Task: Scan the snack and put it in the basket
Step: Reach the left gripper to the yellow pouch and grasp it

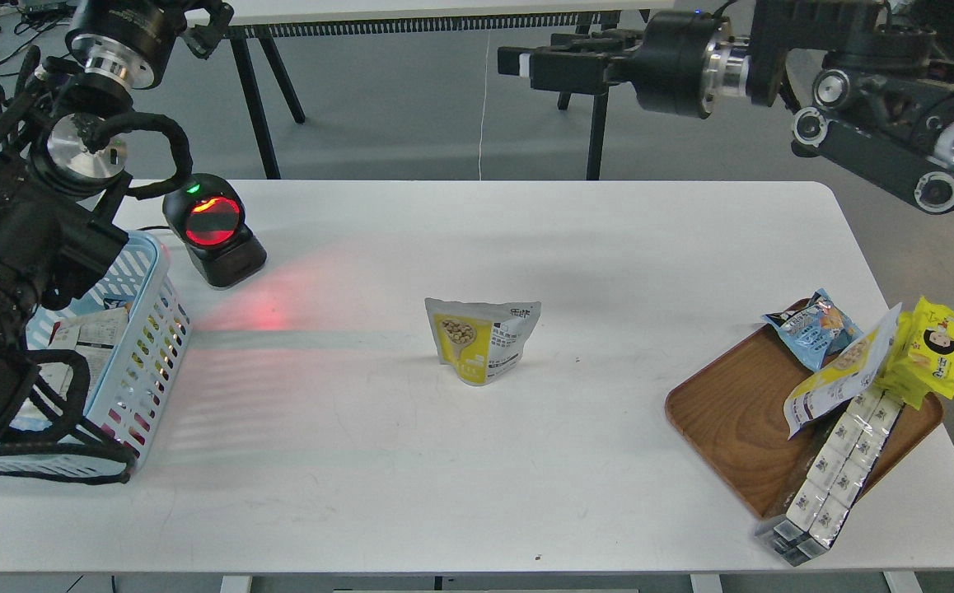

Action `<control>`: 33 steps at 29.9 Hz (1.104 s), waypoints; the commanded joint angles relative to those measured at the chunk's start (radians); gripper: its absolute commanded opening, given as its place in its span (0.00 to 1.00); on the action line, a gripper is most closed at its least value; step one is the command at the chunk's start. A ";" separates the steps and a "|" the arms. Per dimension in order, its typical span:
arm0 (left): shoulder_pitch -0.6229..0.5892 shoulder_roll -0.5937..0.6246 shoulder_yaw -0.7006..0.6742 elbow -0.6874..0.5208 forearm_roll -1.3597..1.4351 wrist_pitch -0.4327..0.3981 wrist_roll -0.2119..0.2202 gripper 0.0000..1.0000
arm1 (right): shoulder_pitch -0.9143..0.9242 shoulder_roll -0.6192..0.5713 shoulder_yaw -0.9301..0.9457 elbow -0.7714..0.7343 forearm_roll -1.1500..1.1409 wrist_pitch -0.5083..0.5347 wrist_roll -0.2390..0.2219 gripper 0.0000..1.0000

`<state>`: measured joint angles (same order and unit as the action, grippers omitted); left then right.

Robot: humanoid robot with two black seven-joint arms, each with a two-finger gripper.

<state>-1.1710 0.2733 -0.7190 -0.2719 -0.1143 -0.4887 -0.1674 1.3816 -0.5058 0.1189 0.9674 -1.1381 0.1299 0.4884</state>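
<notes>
The snack (482,340) stands upright by itself in the middle of the white table, yellow front with golden balls facing me. My right gripper (526,64) is high above the table's far edge, pointing left, fingers apart and empty, well clear of the pouch. The light blue basket (147,325) sits at the left table edge, partly hidden behind my left arm, with some packets inside. My left gripper (207,15) is at the top left corner, dark and partly cut off, far from the pouch.
A black scanner (213,226) with a glowing red window stands beside the basket and casts red light on the table. A brown wooden tray (732,412) at the right holds a blue snack bag (813,327), a yellow cartoon-face packet (934,346), another pouch (844,372) and white packs (835,469).
</notes>
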 commanded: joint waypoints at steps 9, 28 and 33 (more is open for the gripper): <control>-0.208 0.040 0.348 0.000 0.218 0.000 0.017 1.00 | -0.257 -0.020 0.309 -0.139 0.513 -0.039 0.000 0.99; -0.273 0.236 0.394 -0.800 1.088 0.000 0.020 1.00 | -0.386 -0.017 0.392 -0.316 1.222 0.211 0.000 0.99; -0.251 0.242 0.438 -1.007 1.347 0.000 0.019 1.00 | -0.457 -0.017 0.459 -0.316 1.319 0.275 0.000 0.99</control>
<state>-1.4319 0.5149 -0.3084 -1.1696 1.0755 -0.4888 -0.1471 0.9623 -0.5236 0.5445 0.6526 0.1306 0.3656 0.4888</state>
